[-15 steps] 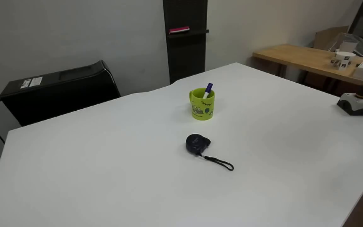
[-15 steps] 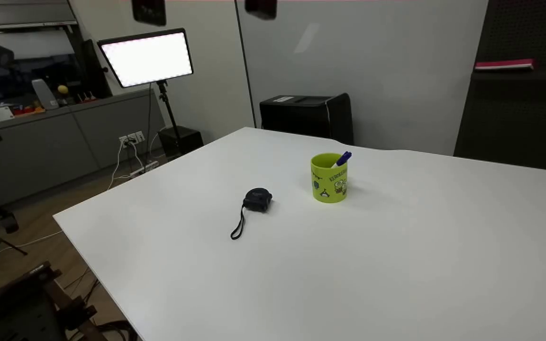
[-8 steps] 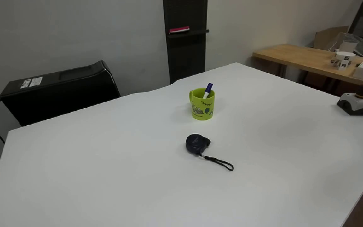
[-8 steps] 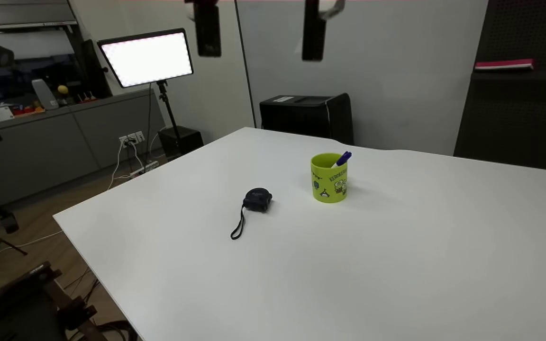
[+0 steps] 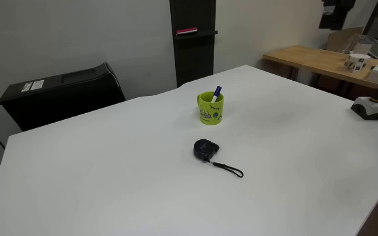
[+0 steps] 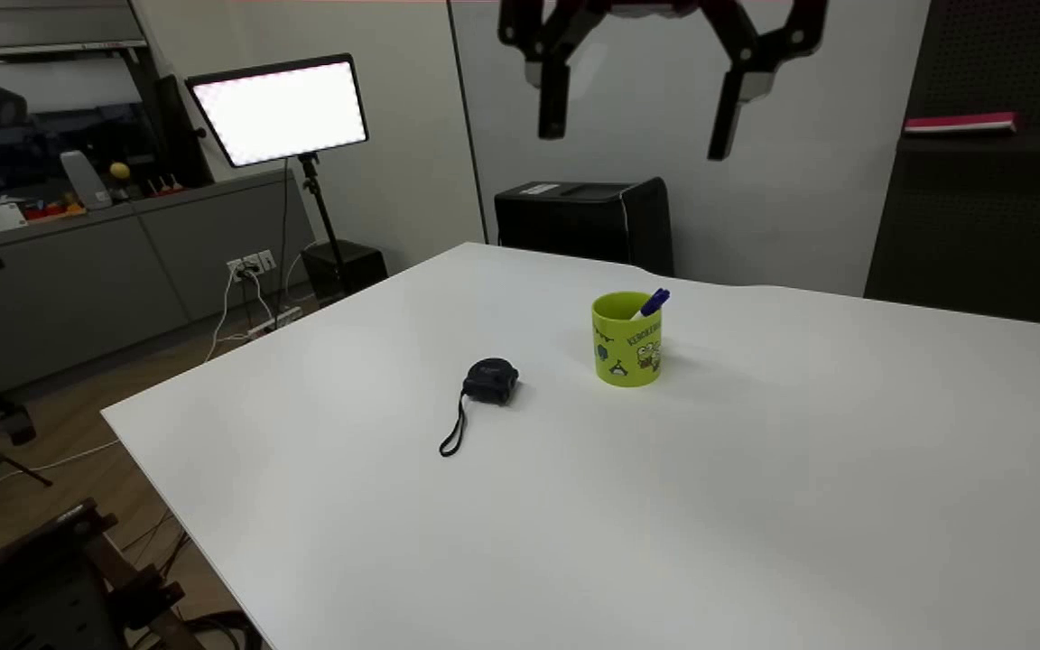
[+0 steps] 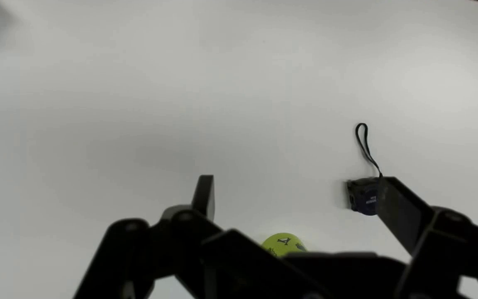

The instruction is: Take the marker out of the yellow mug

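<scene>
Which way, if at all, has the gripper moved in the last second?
Yes. In an exterior view, the gripper has shifted rightward and lower in the picture, farther from the lit panel, which sits where it was.

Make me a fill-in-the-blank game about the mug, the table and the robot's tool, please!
1. Of the marker and the tape measure, the one inside the yellow mug is the ____.
2. The table is colored ____.
3. The number of things the open tool holds is ____.
Missing words: marker; white; zero.
</scene>
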{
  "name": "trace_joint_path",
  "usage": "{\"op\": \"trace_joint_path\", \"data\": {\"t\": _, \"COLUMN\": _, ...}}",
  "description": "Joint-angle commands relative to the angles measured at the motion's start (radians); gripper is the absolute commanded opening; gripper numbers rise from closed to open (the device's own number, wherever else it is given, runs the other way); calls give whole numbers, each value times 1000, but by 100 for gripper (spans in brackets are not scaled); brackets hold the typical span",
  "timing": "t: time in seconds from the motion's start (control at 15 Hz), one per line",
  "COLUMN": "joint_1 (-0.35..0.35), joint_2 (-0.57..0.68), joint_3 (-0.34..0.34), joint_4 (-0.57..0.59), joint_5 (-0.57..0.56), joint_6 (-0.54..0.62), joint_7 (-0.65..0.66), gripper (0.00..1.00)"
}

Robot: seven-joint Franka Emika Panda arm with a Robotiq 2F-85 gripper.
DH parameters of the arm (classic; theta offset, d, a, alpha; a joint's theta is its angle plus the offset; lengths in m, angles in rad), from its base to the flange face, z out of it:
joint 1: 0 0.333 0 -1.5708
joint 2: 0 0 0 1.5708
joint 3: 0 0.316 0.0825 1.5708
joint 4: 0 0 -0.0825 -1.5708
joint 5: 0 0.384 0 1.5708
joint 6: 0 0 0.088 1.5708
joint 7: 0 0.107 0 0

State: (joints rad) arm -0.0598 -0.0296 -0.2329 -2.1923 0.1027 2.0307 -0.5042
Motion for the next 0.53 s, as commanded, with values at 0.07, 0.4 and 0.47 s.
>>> {"op": "trace_joint_path", "data": {"t": 0.07, "joint_1": -42, "joint_2": 191, "joint_3": 48, "joint_4": 247, "joint_5": 40, "joint_6": -64, "joint_7": 13, "gripper": 100}}
{"op": "trace_joint_path", "data": {"t": 0.4, "joint_1": -73, "joint_2": 231, "joint_3": 95, "joint_4": 291, "joint_5": 19, "joint_6": -78, "joint_7": 6, "gripper": 100}}
{"op": "trace_joint_path", "data": {"t": 0.47, "joint_1": -76, "joint_2": 248, "joint_3": 99, "joint_4": 313, "joint_5": 19, "joint_6": -88, "joint_7": 6, "gripper": 100}}
